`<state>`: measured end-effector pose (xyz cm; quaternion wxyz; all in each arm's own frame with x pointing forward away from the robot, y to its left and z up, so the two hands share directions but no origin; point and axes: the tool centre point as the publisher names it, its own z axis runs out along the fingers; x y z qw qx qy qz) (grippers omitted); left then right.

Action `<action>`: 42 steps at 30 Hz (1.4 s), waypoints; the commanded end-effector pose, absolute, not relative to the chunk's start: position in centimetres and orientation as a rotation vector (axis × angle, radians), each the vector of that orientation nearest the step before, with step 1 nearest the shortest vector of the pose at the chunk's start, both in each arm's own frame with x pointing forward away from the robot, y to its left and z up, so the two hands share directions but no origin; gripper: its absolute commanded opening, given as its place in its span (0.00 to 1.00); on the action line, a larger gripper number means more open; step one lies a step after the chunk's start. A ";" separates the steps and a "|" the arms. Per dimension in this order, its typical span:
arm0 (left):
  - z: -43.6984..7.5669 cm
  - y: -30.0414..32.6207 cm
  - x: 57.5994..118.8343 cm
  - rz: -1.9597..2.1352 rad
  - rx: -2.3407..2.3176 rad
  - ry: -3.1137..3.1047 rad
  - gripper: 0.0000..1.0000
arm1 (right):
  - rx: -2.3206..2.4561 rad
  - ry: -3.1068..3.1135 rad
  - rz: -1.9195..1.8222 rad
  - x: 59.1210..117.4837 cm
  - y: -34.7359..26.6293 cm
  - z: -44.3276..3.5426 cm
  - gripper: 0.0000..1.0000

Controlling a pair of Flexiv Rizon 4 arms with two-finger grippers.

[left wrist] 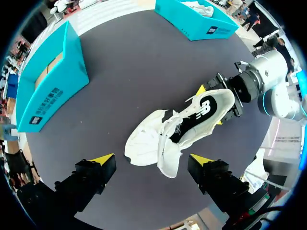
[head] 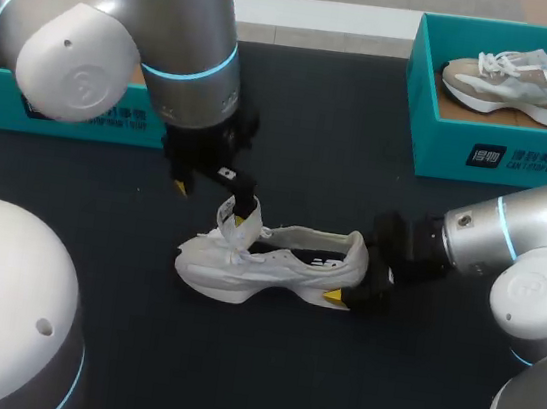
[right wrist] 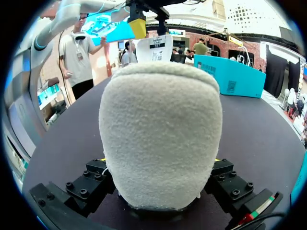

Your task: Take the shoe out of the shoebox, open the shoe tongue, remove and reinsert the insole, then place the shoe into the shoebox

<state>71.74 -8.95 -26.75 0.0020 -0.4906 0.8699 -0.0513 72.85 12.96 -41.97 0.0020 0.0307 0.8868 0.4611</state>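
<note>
Shoe [head: 271,263] heel fills the right wrist view, gripped by right jaws; left wrist view shows left jaws spread.

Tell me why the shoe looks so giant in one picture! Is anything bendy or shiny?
Right wrist view: the shoe sits right against the camera, clamped in the right gripper, so it fills the view. Left wrist view: the fisheye bends the table edge round. Head view: light gleams on the left arm.
</note>
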 end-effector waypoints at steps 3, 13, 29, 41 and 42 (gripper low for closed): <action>-23.7 -10.9 73.3 -0.070 -1.219 2.800 1.00 | 0.098 2.783 1.441 72.8 13.0 -41.9 0.00; -22.5 -14.8 74.3 -0.077 -0.644 2.949 1.00 | 0.098 2.783 1.441 72.8 13.0 -41.9 0.00; -24.9 -19.9 72.5 -0.190 -0.233 3.045 0.57 | 0.098 2.783 1.441 72.8 13.0 -41.9 0.00; -25.6 -21.2 72.1 -0.278 -0.123 3.074 0.00 | 0.098 2.783 1.441 72.8 13.0 -41.9 0.00; -25.6 -21.2 72.1 -0.278 -0.123 3.074 0.00 | 0.098 2.783 1.441 72.8 13.0 -41.9 0.00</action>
